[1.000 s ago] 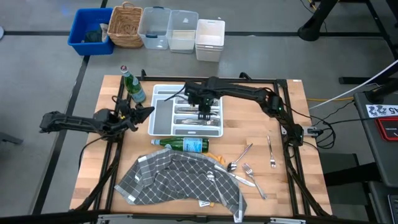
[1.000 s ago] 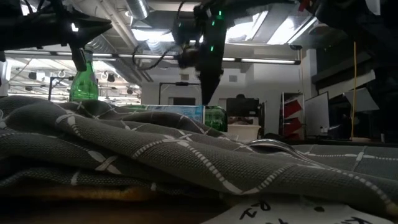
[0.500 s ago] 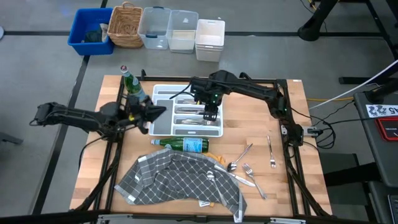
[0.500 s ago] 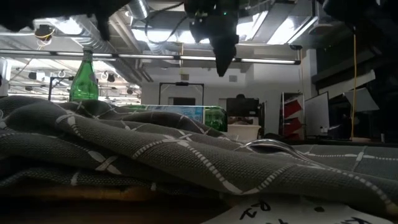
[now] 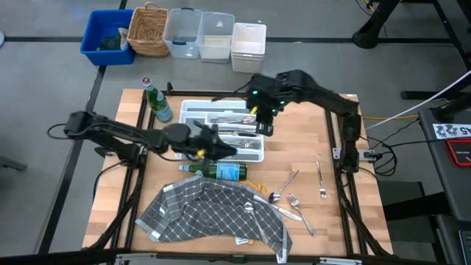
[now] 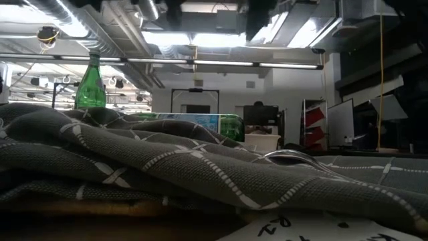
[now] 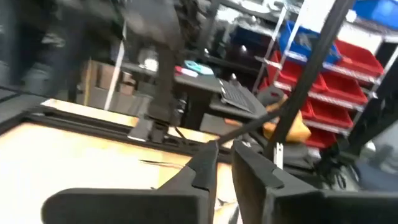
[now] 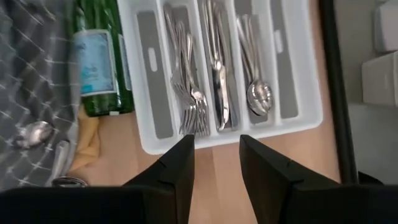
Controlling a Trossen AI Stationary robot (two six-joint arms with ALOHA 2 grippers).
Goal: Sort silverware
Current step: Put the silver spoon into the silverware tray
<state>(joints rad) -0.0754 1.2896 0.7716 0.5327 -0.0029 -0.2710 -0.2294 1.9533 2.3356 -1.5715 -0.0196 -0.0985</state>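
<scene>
Overhead; table-level; two wrist views

**Silverware split between tray and table**

Sorted silverware (image 8: 214,81) lay lengthwise in the white tray (image 5: 190,110): forks, knives and spoons in separate slots. Loose pieces (image 5: 293,199) lay scattered on the table (image 5: 368,191), some touching the grey cloth (image 5: 199,213).

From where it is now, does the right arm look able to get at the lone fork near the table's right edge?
Probably yes. The right gripper hovers open and empty beside the tray, and the fork lies alone on bare wood with nothing over it.
</scene>
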